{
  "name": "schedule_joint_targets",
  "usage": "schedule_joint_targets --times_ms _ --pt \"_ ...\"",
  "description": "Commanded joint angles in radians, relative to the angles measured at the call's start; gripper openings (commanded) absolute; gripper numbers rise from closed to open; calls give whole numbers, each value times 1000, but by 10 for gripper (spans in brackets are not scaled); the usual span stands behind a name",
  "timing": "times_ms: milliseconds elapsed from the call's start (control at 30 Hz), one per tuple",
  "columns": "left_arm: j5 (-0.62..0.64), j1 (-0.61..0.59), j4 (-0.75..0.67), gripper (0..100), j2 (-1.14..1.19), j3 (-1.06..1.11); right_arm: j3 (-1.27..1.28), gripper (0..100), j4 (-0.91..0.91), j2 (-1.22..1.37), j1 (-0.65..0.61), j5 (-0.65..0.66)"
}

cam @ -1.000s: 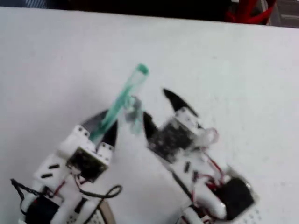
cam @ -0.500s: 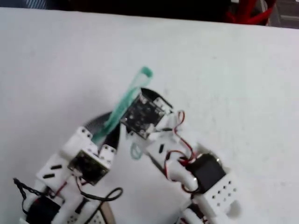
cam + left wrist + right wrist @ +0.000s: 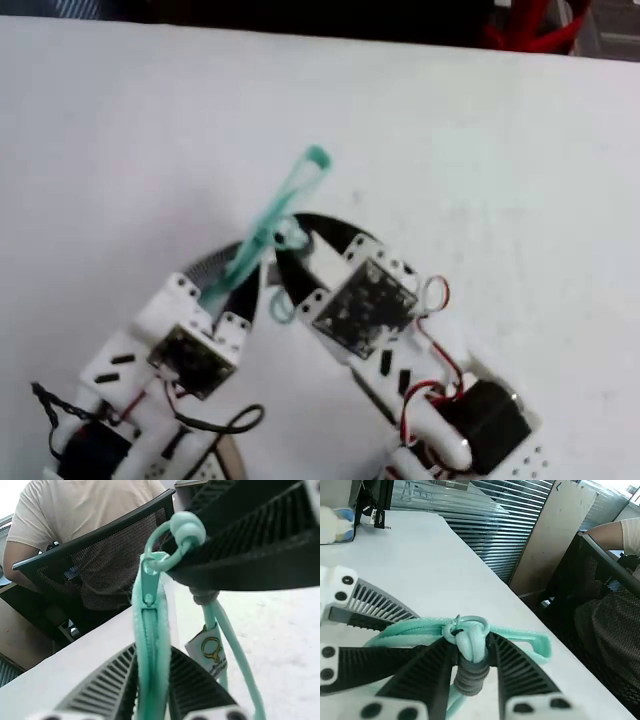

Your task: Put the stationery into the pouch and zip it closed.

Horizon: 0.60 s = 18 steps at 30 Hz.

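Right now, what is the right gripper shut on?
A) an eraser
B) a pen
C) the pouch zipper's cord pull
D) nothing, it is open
C: in the right wrist view the right gripper pinches the mint cord pull at the zipper of the pouch.

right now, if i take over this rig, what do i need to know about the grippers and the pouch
Left gripper: shut on the zip edge of the pouch, holding it edge-up over the table.
Right gripper: shut on the pull cord, close to the slider.
Done: both grips are set for zipping.
Unclear: whether the stationery is inside, and how far the zip is closed.
Left: probably draw the pull cord along the zip until it closes, then release.
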Motion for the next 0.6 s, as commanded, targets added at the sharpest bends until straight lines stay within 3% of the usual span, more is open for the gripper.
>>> schedule_joint_targets --times_ms 0,300,567 --pt "8 10 -8 22 2 5 -29 19 -74 41 53 -8" --pt "9 10 14 22 2 5 -230 19 -124 424 246 -8" --pt "8 10 14 22 2 5 -347 19 -124 568 367 -6"
